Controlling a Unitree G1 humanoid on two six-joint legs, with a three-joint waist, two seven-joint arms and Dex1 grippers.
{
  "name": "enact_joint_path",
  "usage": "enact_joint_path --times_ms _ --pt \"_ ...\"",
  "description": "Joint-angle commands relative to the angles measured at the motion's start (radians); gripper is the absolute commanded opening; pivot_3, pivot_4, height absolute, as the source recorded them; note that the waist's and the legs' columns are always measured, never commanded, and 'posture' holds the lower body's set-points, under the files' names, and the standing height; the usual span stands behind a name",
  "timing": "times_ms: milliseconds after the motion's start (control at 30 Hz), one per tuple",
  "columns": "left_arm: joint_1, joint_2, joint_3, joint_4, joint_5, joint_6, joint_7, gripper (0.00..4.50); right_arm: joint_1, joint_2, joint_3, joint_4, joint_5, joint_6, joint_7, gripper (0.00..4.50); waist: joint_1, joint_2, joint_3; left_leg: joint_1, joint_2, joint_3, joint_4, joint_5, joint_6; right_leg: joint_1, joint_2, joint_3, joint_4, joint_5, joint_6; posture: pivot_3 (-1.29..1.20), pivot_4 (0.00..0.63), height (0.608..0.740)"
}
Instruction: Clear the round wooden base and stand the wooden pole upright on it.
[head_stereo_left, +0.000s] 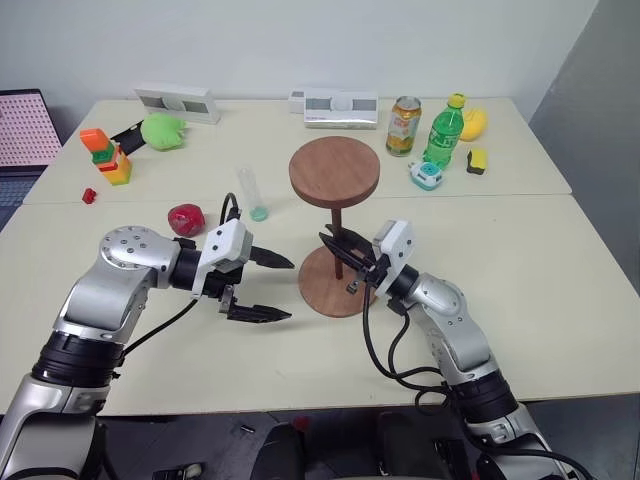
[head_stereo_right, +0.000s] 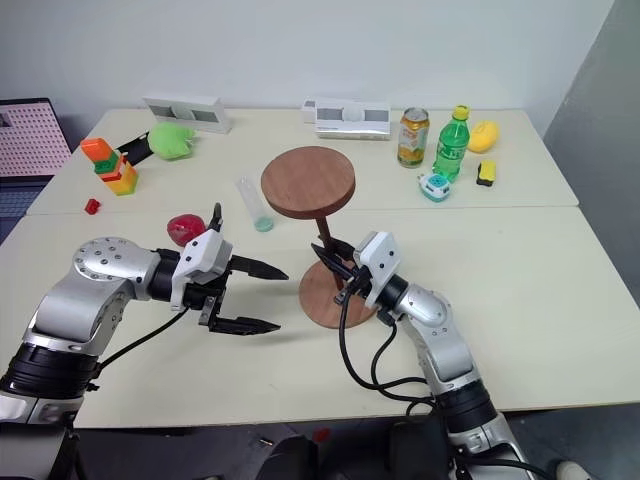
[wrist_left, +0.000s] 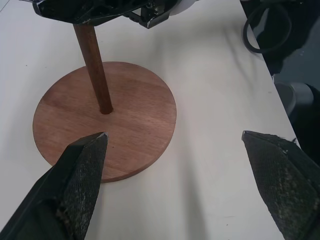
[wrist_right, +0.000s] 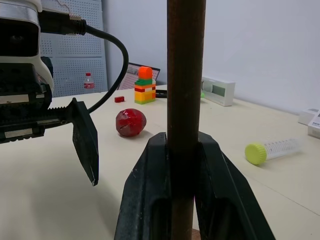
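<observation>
The round wooden base (head_stereo_left: 320, 292) lies flat on the table in front of me, nothing else resting on it. The wooden pole (head_stereo_left: 337, 222) stands upright in the base's centre hole (wrist_left: 105, 110), its own disc (head_stereo_left: 334, 170) on top. My right gripper (head_stereo_left: 333, 244) is shut on the pole's lower shaft, its fingers (wrist_right: 150, 170) pressed against both sides of the rod (wrist_right: 186, 75). My left gripper (head_stereo_left: 290, 290) hangs open just left of the base, pointing at it, its fingertips (wrist_left: 95, 145) wide apart and holding nothing.
A red fruit (head_stereo_left: 186, 218) and a clear tube with a green end (head_stereo_left: 250, 192) lie left of the pole. Farther back stand a block tower (head_stereo_left: 108, 157), a green toy (head_stereo_left: 162, 131), a can (head_stereo_left: 404, 125), a green bottle (head_stereo_left: 445, 130) and white boxes (head_stereo_left: 341, 107).
</observation>
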Motion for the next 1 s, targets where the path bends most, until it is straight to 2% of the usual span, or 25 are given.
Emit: enact_joint_path --times_ms 33,67,133,333,567,800,967,1000 --pt "-0.015 0.005 0.013 0.002 -0.001 -0.014 -0.003 4.5 0.023 -0.006 0.017 0.029 -0.009 0.052 0.003 0.95 0.0 0.0 0.0 0.0 0.0 0.0 0.0 0.0 0.0 0.0 0.0 0.0 0.0 0.0 0.0 0.0 0.15 0.74" --pt "-0.017 0.005 0.013 0.003 -0.001 -0.014 -0.003 4.5 0.015 -0.003 0.012 0.021 0.0 0.063 0.002 1.0 0.0 0.0 0.0 0.0 0.0 0.0 0.0 0.0 0.0 0.0 0.0 0.0 0.0 0.0 0.0 0.0 0.15 0.74" --pt "-0.017 0.005 0.014 0.003 -0.001 -0.015 -0.004 4.5 0.004 0.0 0.007 0.008 0.005 0.079 0.0 1.41 0.0 0.0 0.0 0.0 0.0 0.0 0.0 0.0 0.0 0.0 0.0 0.0 0.0 0.0 0.0 0.0 0.15 0.74" --pt "-0.017 0.0 0.011 0.002 -0.002 -0.014 -0.002 4.5 -0.01 0.009 -0.019 -0.038 0.012 0.073 -0.016 2.93 -0.001 0.0 0.0 0.0 0.0 0.0 -0.001 0.0 0.0 -0.001 0.0 0.0 0.0 0.0 0.0 0.0 0.15 0.74" --pt "-0.012 0.005 0.011 -0.013 -0.009 -0.003 -0.007 4.5 0.006 -0.03 -0.039 -0.118 0.037 0.132 -0.003 4.47 -0.001 0.0 0.0 -0.001 0.0 0.0 -0.001 0.0 0.0 -0.001 0.0 0.0 0.0 0.0 0.0 0.0 0.15 0.74" --pt "0.014 0.002 0.02 -0.071 -0.049 0.085 0.023 4.5 0.114 -0.183 -0.126 -0.331 0.167 0.307 0.051 4.47 0.003 0.0 0.0 -0.001 0.0 0.0 -0.001 0.0 0.0 -0.001 0.0 0.0 -0.001 0.0 0.0 0.0 0.15 0.74" --pt "0.036 0.002 0.049 -0.092 -0.072 0.112 0.057 4.5 0.167 -0.352 -0.222 -0.472 0.286 0.45 0.125 4.47 0.004 0.0 0.0 -0.002 0.0 0.0 -0.001 0.0 0.0 -0.001 0.0 0.001 -0.001 0.0 0.0 0.0 0.15 0.74" --pt "0.034 0.007 0.064 -0.091 -0.085 0.125 0.064 4.5 0.187 -0.412 -0.255 -0.503 0.318 0.482 0.157 4.47 0.005 0.0 0.0 -0.002 0.0 0.0 -0.001 0.0 0.0 -0.001 -0.001 0.001 -0.001 0.0 0.0 0.0 0.15 0.74"
